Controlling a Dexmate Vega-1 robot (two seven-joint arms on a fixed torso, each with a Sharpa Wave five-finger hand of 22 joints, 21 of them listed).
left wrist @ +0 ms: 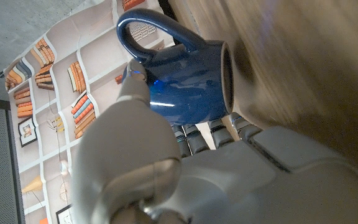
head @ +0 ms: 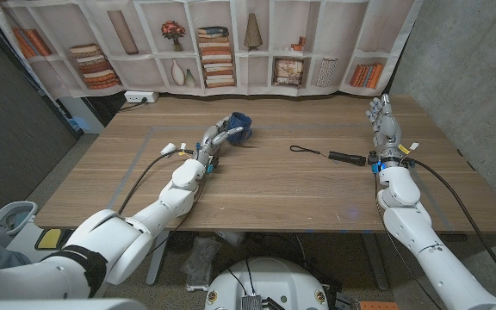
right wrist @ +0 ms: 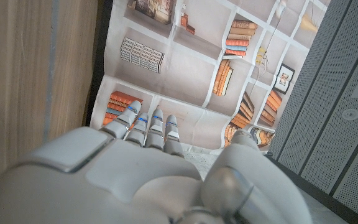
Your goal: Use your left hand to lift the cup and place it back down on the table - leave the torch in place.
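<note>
The head view takes in one blue cup (head: 238,126) far out on the desk (head: 274,194), held by the left hand (head: 218,136), and one black torch (head: 346,158) lying apart toward the right hand (head: 384,120). The left wrist view adds the grip — thumb against the cup's wall, fingers beneath, handle free. The right hand holds nothing, fingers extended; no writing is legible.

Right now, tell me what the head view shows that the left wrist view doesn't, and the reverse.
Head view alone: the black torch with its cord lying on the wooden table, and the right hand standing open near the table's right side. Left wrist view alone: the cup's handle and its open mouth, seen close. Both: the left hand gripping the blue cup, and the bookshelf backdrop.
</note>
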